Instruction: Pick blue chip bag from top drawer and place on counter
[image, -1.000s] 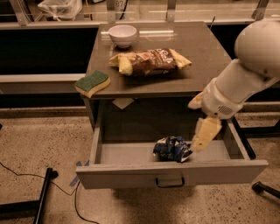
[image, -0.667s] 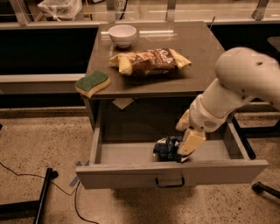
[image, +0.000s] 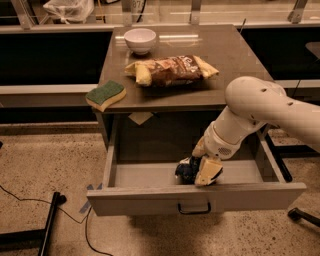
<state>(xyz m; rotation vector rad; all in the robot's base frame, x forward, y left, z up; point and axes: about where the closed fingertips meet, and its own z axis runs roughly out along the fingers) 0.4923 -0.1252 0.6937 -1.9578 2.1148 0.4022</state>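
Down inside top drawer (image: 150, 199), your gripper (image: 208, 172) touches blue chip bag (image: 185, 170) just beside it, likely for pickup; grip state: cannot tell.

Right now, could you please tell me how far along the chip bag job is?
Done: the top drawer is open. In hand: the gripper is down in it, at the blue chip bag on the drawer floor. Left: lifting the bag out and placing it on the counter.
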